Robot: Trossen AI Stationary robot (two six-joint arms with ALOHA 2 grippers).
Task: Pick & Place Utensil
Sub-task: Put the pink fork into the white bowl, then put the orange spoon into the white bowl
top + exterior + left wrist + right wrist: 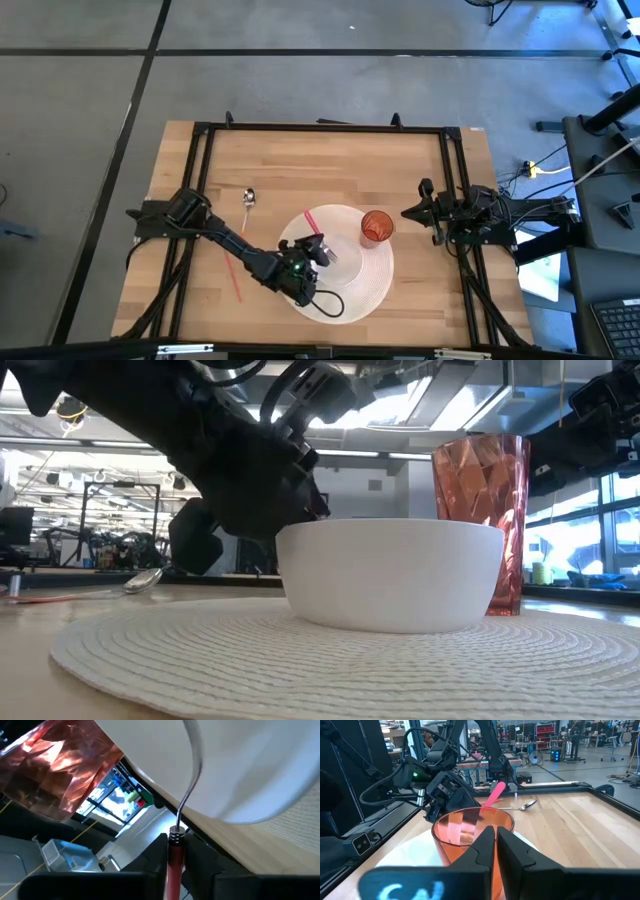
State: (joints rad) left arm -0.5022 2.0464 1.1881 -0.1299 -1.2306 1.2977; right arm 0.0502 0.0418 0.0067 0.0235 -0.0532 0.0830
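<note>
My left gripper point(318, 246) reaches over the round white placemat point(370, 288) and is shut on a pink-handled utensil point(311, 222). In the left wrist view the utensil's metal neck point(191, 780) runs from the handle across the white bowl point(250, 765); its head lies outside the picture. The bowl point(390, 575) stands on the placemat with the orange faceted cup point(480, 510) beside it. A metal spoon point(249, 197) lies on the wood to the left. My right gripper point(495, 840) waits shut at the table's right side, behind the cup point(470, 827). My left gripper pinches the pink handle point(175, 862) between its two fingers point(145, 857), close to the metal collar point(176, 836). The fingers lie across the handle, whose free end point(307, 212) sticks out toward the far edge. The utensil is lifted clear of the table and tilted, its metal neck against the bowl's white wall.
A second thin red-handled piece point(233, 277) lies on the wood near the left arm. The black frame rails point(320, 127) border the table. Bare wood shows between the placemat and the far rail. The room beyond shows racks and benches.
</note>
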